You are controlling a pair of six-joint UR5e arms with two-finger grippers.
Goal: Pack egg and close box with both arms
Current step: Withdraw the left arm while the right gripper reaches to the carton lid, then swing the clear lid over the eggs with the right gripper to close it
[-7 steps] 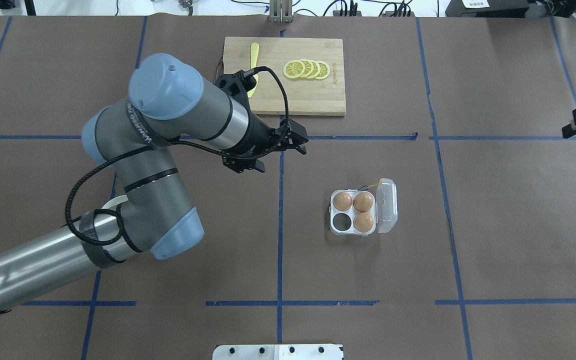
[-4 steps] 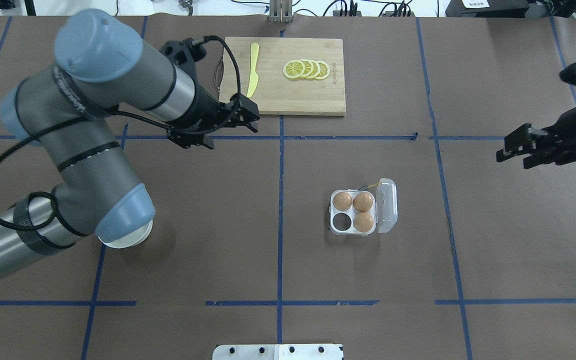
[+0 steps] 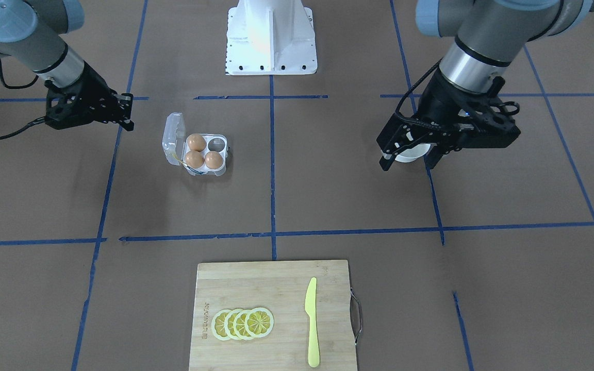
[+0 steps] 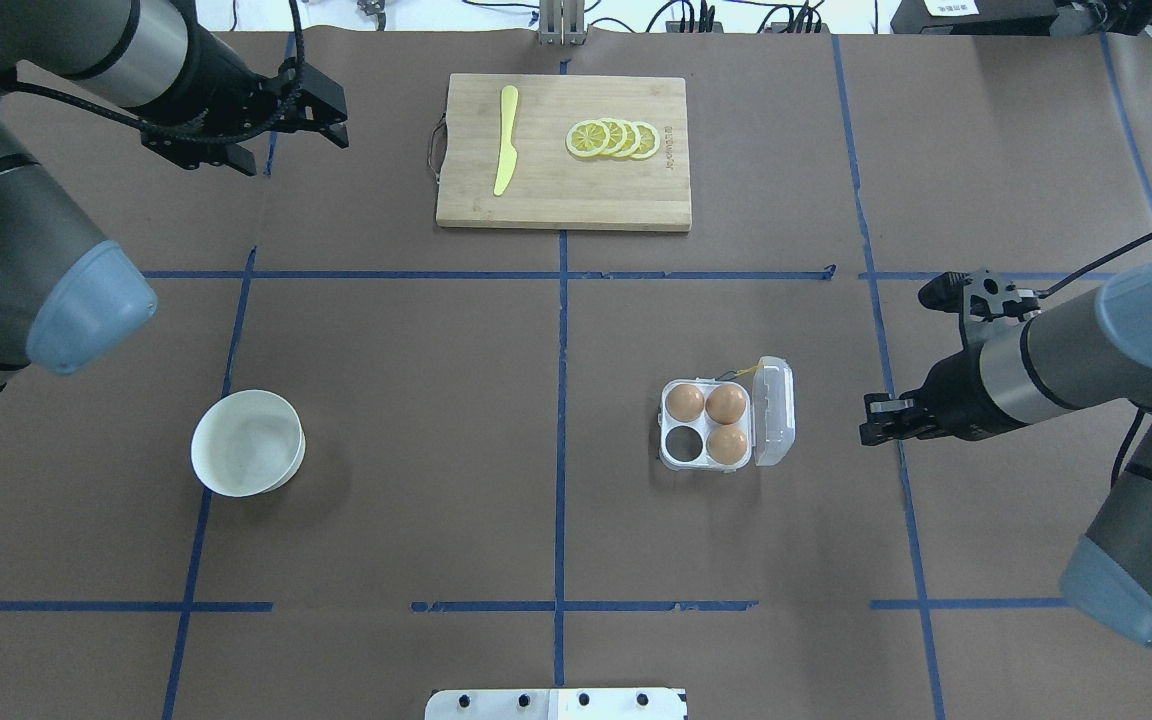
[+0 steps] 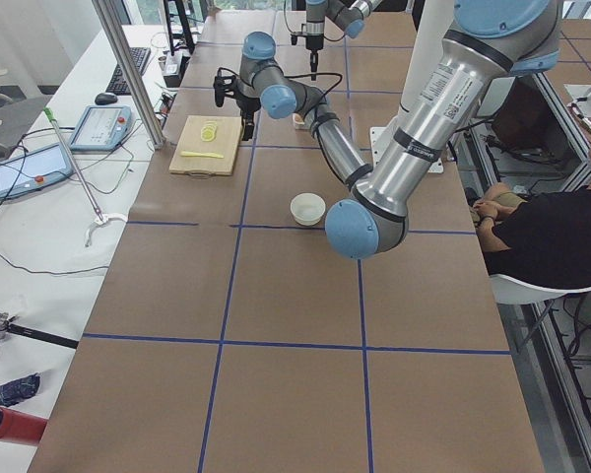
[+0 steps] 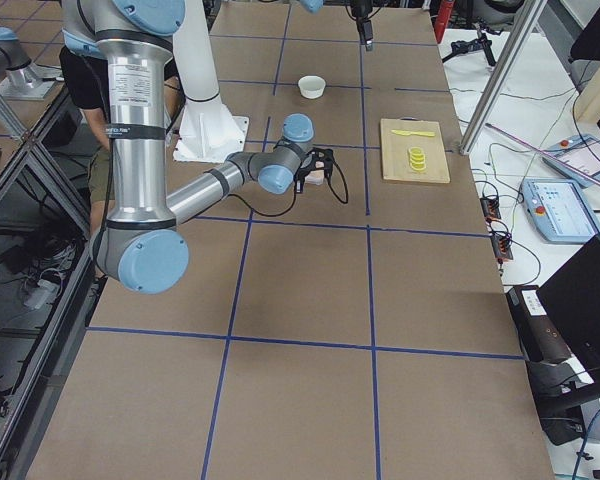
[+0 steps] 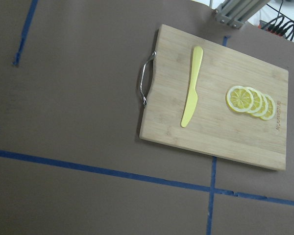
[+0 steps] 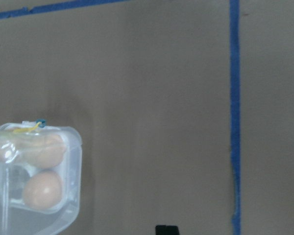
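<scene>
Left hand open, right hand shut, I'm holding nothing. My right hand (image 3: 130, 111) hovers near the box (image 4: 664, 445), on its right, apart from the open lid (image 4: 776, 412) hinged on that side. My left hand (image 4: 286, 135) hangs far left, beside the handle end of the cutting board (image 4: 586, 190), well apart from the box. Three eggs (image 4: 726, 404) sit in the box cells; the near-left cell is empty. Box sits right of centre on the counter (image 4: 436, 400). White bowl (image 4: 246, 455) stands near left. Yellow knife (image 4: 506, 140) and lemon slices (image 4: 614, 139) lie on the board.

Brown paper-covered table (image 4: 436, 450) with blue tape grid (image 4: 562, 400)
</scene>
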